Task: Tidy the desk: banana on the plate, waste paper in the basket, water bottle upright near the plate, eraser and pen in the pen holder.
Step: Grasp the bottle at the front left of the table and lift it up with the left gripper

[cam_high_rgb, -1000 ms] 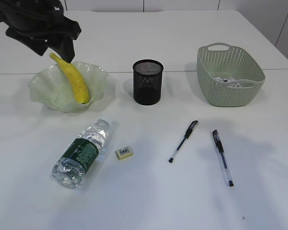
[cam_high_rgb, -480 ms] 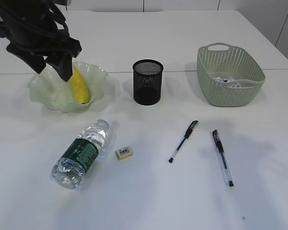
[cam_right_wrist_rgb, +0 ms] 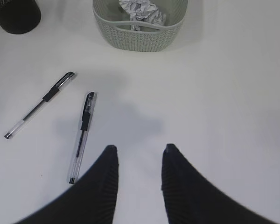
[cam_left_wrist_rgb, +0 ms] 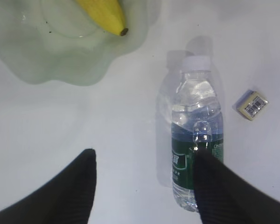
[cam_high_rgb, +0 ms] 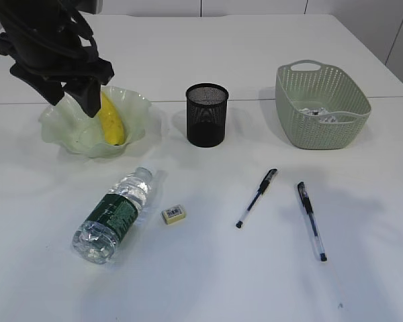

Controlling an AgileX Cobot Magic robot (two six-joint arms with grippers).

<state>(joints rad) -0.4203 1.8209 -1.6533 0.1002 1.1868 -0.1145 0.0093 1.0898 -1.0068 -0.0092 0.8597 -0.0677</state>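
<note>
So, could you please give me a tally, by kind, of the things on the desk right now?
Banana: 1
Plate: 1
Water bottle: 1
Eraser: 1
Pens: 2
Pen holder: 1
Basket: 1
Waste paper: 1
Total: 9

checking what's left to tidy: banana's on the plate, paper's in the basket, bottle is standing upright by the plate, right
Not quite. The water bottle is lying on its side on the table, as the exterior view shows. The banana is on the plate and the paper is in the basket.
</note>
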